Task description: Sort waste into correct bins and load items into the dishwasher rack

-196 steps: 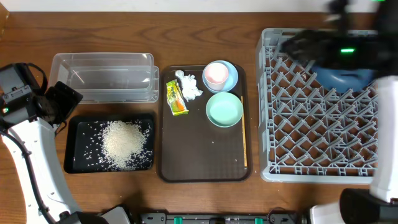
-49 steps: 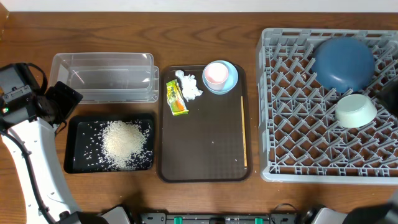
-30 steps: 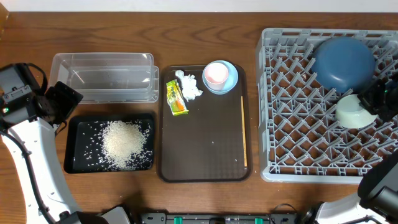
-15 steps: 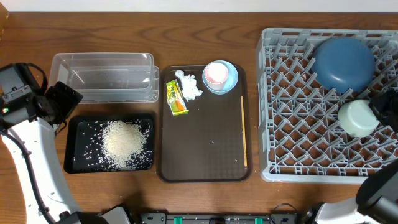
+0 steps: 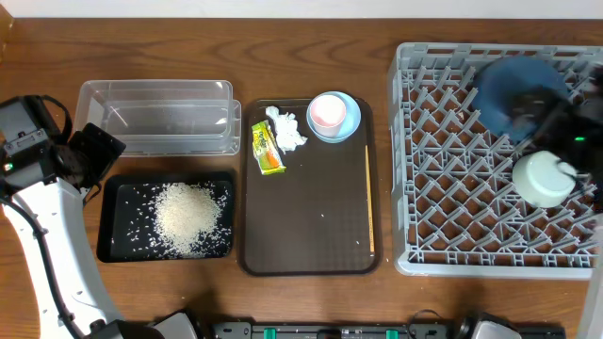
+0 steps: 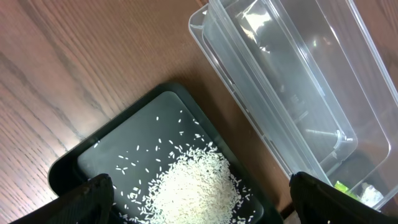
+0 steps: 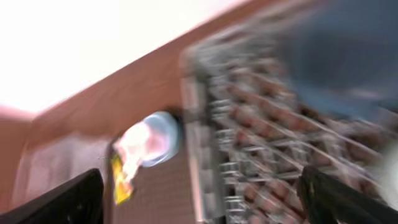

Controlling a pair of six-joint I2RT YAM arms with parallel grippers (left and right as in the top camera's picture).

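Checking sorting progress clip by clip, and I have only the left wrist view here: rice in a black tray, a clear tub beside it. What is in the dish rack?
Observer: Two bowls sit in the rack: a big blue bowl near its far right corner and, just in front of it, a small green bowl that looks upside down.
Operator: Anything waiting elsewhere?
Observer: Yes. The brown tray holds a pink cup inside a light-blue bowl, a tissue, a wrapper and a chopstick.
Operator: And the other arm?
Observer: The right arm is over the rack, jaws wide apart and empty.
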